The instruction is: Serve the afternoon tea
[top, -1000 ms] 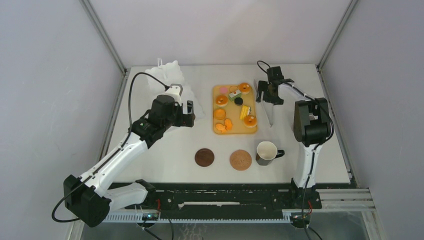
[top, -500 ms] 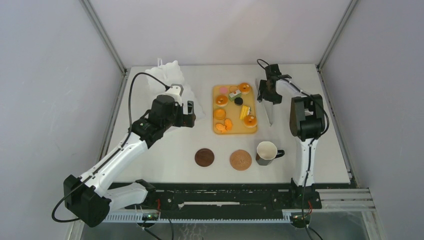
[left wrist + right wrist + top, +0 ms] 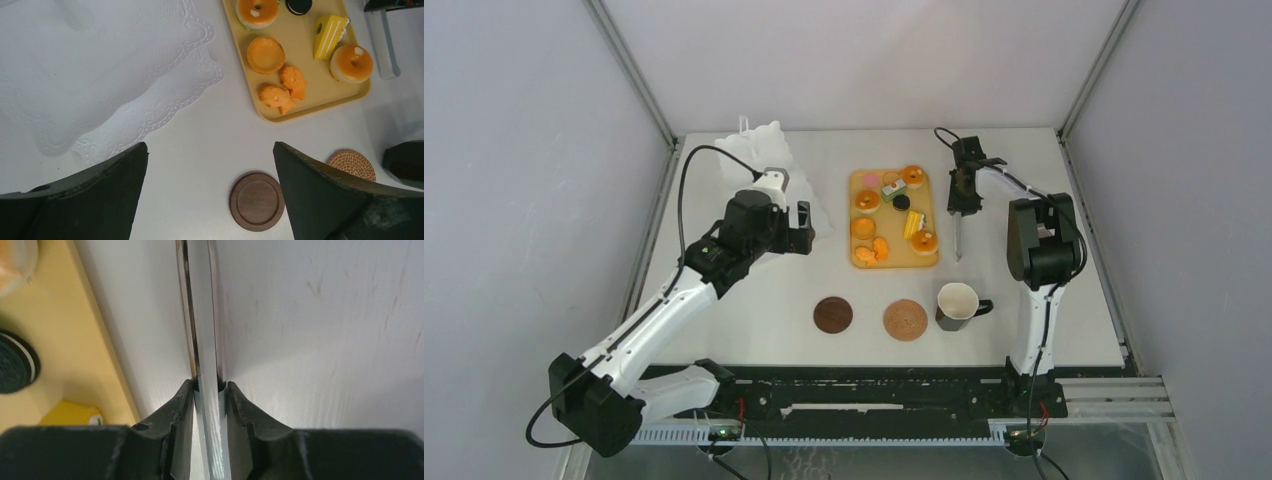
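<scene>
Toy pastries lie on a tan tray (image 3: 895, 264): orange tarts (image 3: 863, 228), a yellow cake wedge (image 3: 912, 222), a black round (image 3: 901, 202) and a pink round (image 3: 871, 181). A dark mug (image 3: 957, 303) stands near the front right. My right gripper (image 3: 964, 195) sits just right of the tray, shut on grey metal tongs (image 3: 958, 235). In the right wrist view both tong arms (image 3: 200, 315) are pressed together between the right gripper (image 3: 209, 387) fingers. My left gripper (image 3: 802, 228) hovers left of the tray, open and holding nothing; the left wrist view shows this left gripper (image 3: 210, 190) above the table.
A dark wooden coaster (image 3: 833, 315) and a woven coaster (image 3: 905, 320) lie in front of the tray, the mug beside the woven one. A white lacy tiered stand (image 3: 759, 150) fills the back left. Frame posts stand at the table's back corners.
My right gripper has closed on the tongs, squeezing their spread arms into one line. It also shifted slightly. The left arm has not moved.
</scene>
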`<state>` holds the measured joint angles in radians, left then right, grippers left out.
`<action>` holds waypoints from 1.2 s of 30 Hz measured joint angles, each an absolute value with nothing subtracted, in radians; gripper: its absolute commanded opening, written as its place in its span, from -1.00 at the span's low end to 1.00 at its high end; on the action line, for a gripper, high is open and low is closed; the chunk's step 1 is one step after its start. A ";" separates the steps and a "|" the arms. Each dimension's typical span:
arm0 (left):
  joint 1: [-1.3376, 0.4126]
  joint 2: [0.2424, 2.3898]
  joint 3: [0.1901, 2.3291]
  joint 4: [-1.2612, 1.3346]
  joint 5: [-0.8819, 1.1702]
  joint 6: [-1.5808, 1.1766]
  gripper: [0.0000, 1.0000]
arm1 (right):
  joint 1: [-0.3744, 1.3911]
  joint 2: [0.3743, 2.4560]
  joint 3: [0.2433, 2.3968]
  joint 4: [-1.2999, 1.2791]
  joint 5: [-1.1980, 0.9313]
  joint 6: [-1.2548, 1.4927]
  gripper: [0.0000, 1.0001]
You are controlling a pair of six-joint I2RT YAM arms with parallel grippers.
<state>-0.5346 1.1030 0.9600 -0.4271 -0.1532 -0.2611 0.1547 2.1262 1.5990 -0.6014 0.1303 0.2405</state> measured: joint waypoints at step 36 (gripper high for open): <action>-0.535 1.079 0.960 -0.426 -0.154 -0.262 0.99 | 0.107 1.839 1.371 -0.500 0.075 0.220 1.00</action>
